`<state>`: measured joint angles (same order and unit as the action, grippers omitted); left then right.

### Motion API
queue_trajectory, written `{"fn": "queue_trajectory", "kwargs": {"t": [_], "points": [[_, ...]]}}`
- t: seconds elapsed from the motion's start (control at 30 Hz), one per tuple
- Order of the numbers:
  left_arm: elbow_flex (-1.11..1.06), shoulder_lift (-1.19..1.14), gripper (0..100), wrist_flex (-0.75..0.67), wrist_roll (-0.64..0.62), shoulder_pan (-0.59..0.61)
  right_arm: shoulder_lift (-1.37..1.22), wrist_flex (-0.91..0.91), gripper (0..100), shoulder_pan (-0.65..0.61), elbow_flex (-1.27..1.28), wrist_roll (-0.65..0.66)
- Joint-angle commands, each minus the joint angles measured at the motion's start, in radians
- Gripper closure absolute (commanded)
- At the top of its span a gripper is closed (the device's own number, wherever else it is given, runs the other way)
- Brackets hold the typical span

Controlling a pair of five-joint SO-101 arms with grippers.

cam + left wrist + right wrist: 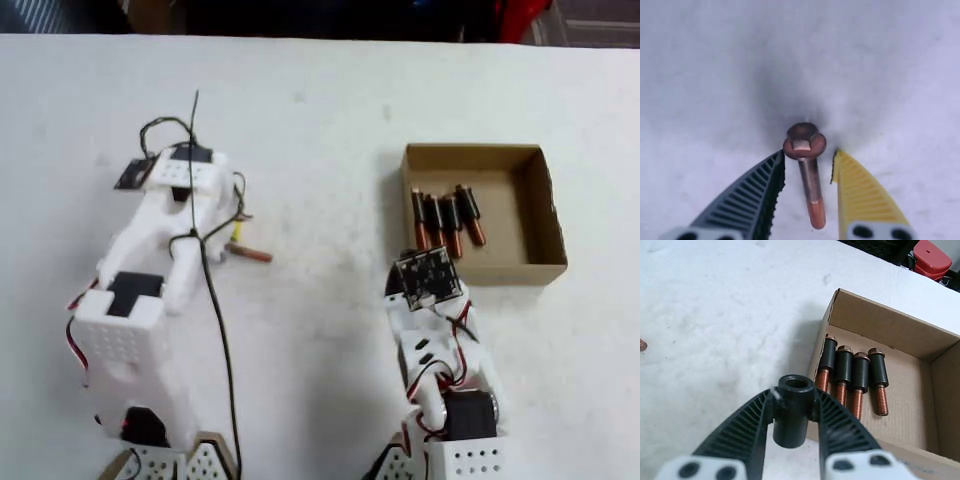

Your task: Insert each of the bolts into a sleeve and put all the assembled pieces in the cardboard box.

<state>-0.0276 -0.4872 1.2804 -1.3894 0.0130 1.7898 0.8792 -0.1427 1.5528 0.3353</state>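
On the white table (330,100), left of middle, the left gripper (808,155) is spread astride a bolt (811,187) lying flat. The right gripper (794,395) pinches a black sleeve (791,422) at the cardboard box's (475,150) near-left corner; four assembled pieces (445,218) lie inside. A dark room shows beyond the far edge.

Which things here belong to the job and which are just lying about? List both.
Job:
bolt on the table, inside the open left tool
sleeve gripped by the right tool
cardboard box
four assembled pieces in the box

Lying about:
table
red thing beyond the table's far edge
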Motion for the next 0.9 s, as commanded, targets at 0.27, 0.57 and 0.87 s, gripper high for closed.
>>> {"fn": "queue_trajectory", "kwargs": {"t": [0.27, 0.57, 0.87], "points": [[0.028, 0.001, 87, -0.026, 0.198, 0.051, 0.013, -0.007, 98.1, 0.007, -0.009, -0.003], [0.028, 0.001, 98, -0.026, 0.186, 0.051, 0.013, -0.007, 98.1, 0.007, -0.009, -0.003], [0.035, 0.008, 98, -0.060, 0.397, -0.005, 0.013, -0.007, 98.1, 0.007, -0.009, -0.003]]}}
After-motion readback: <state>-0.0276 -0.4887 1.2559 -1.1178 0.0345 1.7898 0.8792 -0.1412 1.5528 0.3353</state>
